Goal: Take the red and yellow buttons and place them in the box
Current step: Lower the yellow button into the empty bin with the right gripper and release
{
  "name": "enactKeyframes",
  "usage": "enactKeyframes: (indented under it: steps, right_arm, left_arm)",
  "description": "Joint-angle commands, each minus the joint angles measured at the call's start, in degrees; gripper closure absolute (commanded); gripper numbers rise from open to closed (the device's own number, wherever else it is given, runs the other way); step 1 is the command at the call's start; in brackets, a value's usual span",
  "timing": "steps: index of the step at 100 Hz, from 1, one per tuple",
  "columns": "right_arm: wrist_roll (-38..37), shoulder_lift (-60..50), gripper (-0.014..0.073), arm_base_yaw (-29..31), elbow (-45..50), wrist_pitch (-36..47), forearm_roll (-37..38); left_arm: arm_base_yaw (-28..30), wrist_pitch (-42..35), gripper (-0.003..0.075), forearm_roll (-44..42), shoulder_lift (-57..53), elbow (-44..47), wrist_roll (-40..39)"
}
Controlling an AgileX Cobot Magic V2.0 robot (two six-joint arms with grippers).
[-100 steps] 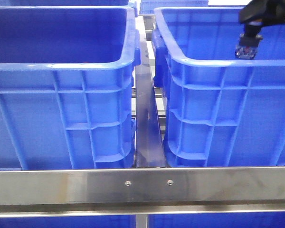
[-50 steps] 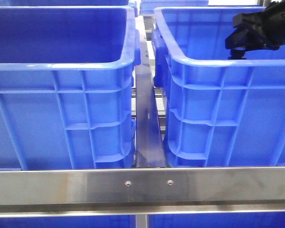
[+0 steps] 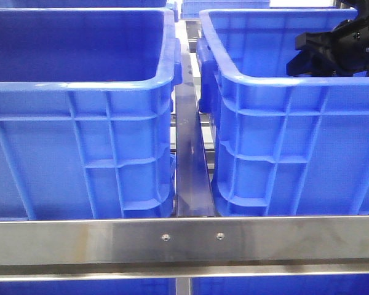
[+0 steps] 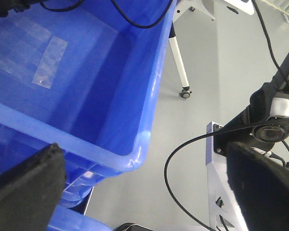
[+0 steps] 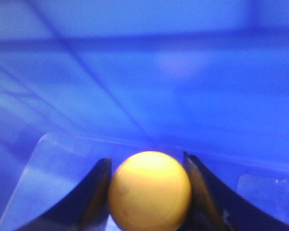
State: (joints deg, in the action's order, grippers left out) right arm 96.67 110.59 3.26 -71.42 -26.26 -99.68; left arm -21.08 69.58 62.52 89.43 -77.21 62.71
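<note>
Between the closed jaws of your right gripper sits the yellow button, above the blue crate.

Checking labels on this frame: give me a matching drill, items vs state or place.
Items:
1. yellow button
2. left gripper
3. right gripper
4. left crate

States:
A. open, nothing between its fingers
B. at the right crate, near its rim
C. pinched between two dark fingers
D. no arm over it in the front view

Pairs: 1-C, 2-A, 3-B, 4-D
</note>
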Motion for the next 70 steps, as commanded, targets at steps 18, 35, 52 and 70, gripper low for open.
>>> enactKeyframes:
  steps: [18, 35, 52, 70]
  right_arm:
    - [1.00, -2.23, 0.0249, 0.48, -1.73, -2.57, -1.78]
    - [1.00, -2.23, 0.0083, 0.48, -1.73, -2.57, -1.78]
    - [1.00, -2.89, 0.0033, 0.48, -1.73, -2.30, -1.78]
    - [1.00, -4.28, 0.0033, 0.48, -1.56, -2.33, -1.73]
  left_arm:
    - [-0.52, -0.28, 0.0092, 4.13, -2.15, -1.66, -0.03]
    - [-0.52, -0.28, 0.0092, 4.13, -2.15, -1.66, -0.03]
    - [-0.52, -0.28, 0.0092, 4.13, -2.15, -1.66, -0.03]
    - [-0.52, -0.40, 0.0092, 4.13, -2.15, -1.66, -0.03]
